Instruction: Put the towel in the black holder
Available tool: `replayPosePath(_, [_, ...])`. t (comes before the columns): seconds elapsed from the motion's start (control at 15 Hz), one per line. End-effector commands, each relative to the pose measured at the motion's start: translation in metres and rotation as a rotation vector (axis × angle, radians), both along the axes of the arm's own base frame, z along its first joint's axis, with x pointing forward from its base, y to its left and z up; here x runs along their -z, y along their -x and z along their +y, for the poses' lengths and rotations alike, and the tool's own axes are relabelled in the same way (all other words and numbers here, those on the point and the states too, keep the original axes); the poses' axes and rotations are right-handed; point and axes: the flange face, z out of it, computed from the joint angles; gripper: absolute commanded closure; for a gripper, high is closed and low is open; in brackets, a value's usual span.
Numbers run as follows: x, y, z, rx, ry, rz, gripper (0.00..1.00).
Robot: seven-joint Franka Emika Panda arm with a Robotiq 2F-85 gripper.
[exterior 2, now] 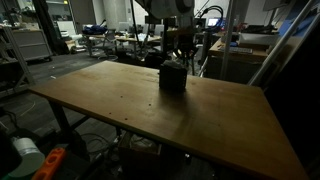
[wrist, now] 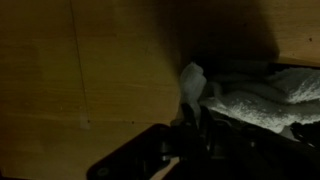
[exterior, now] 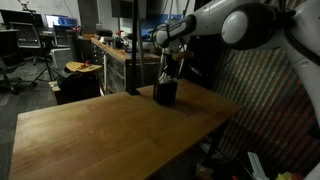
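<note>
The black holder (exterior: pixel 165 93) (exterior 2: pixel 173 78) stands upright on the wooden table (exterior: pixel 100 135) (exterior 2: pixel 130 110) in both exterior views. My gripper (exterior: pixel 167 72) (exterior 2: pixel 176 58) hangs straight down onto its top. In the wrist view the pale, textured towel (wrist: pixel 255 100) lies bunched at the right against dark surroundings, with one corner poking up at the centre. The gripper (wrist: pixel 192 135) has its dark fingers drawn together around the base of that corner. In the exterior views, the dim light and the gripper partly hide the towel.
A black vertical pole (exterior: pixel 133 50) rises at the table's far edge near the holder. Beyond the table are lab benches, chairs and shelving (exterior: pixel 90 55). A woven panel (exterior: pixel 265 95) stands beside the table's edge.
</note>
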Motion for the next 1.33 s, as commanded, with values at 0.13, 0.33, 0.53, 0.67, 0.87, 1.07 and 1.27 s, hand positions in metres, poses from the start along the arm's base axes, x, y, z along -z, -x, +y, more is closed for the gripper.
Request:
replayPosePath(0.13, [-0.03, -0.001, 0.024, -0.054, -0.009, -0.022, 0.98])
replayPosePath(0.33, [-0.03, -0.001, 0.037, -0.08, -0.017, -0.013, 0.98])
replayPosePath(0.53, [-0.015, 0.001, 0.046, -0.096, -0.033, 0.033, 0.98])
replayPosePath(0.67, [-0.002, 0.003, 0.049, -0.1, -0.042, 0.066, 0.98])
replayPosePath(0.87, [0.015, 0.008, 0.051, -0.095, -0.049, 0.11, 0.98])
replayPosePath(1.07, [0.044, 0.013, 0.052, -0.071, -0.049, 0.153, 0.98])
replayPosePath(1.27, [0.075, 0.017, 0.052, -0.053, -0.049, 0.193, 0.98])
